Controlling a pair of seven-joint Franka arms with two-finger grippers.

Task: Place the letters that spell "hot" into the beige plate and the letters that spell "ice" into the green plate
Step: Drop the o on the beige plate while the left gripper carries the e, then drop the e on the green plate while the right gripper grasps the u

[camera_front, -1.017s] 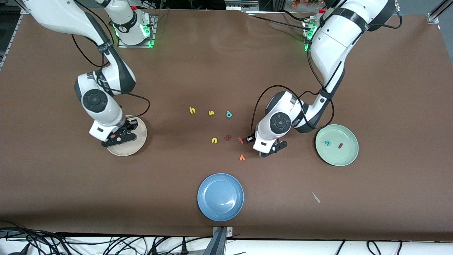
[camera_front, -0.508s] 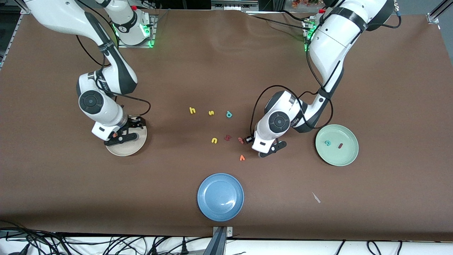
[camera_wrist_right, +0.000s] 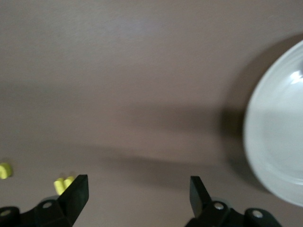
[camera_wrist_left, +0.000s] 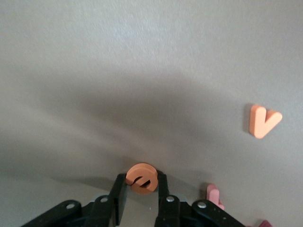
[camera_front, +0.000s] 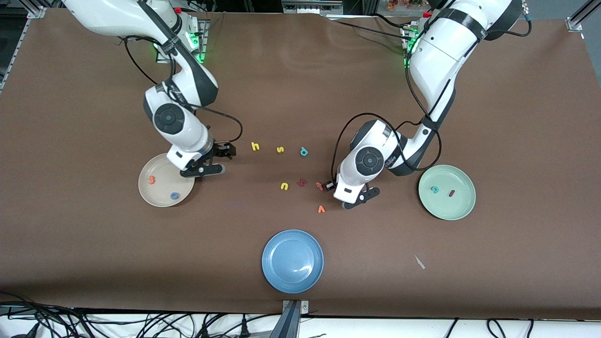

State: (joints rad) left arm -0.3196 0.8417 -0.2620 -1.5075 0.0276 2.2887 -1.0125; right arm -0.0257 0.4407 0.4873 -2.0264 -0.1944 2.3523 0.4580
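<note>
- The left tool point(camera_wrist_left: 140, 189) sits low on the brown bench point(camera_front: 516, 117), near the middle, its fingers point(camera_wrist_left: 119, 191) pinched onto the orange "e" point(camera_wrist_left: 141, 177).
- An orange "v" point(camera_front: 321, 209) lies just beside that tool, nearer to the front camera; the reddish "t" point(camera_front: 319, 186) lies just beside it too, toward the right arm's end.
- The right tool point(camera_front: 217, 161) hangs with its fingers spread wide and nothing between them, over bare bench between the beige plate point(camera_front: 145, 197) and the yellow "h" point(camera_front: 255, 146).
- In the beige plate lie the orange hooked "t" point(camera_front: 151, 179) and the blue "o" point(camera_front: 174, 195), apart from each other.
- The green plate point(camera_front: 462, 211), at the left arm's end, holds the teal "c" point(camera_front: 435, 189) and the dark red "i" point(camera_front: 451, 193).
- The yellow "h" lies on the bench in a row with a yellow "s" point(camera_front: 280, 149) and a teal "p" point(camera_front: 304, 151).
- A blue plate point(camera_front: 281, 277) stands nearest the front camera.
</note>
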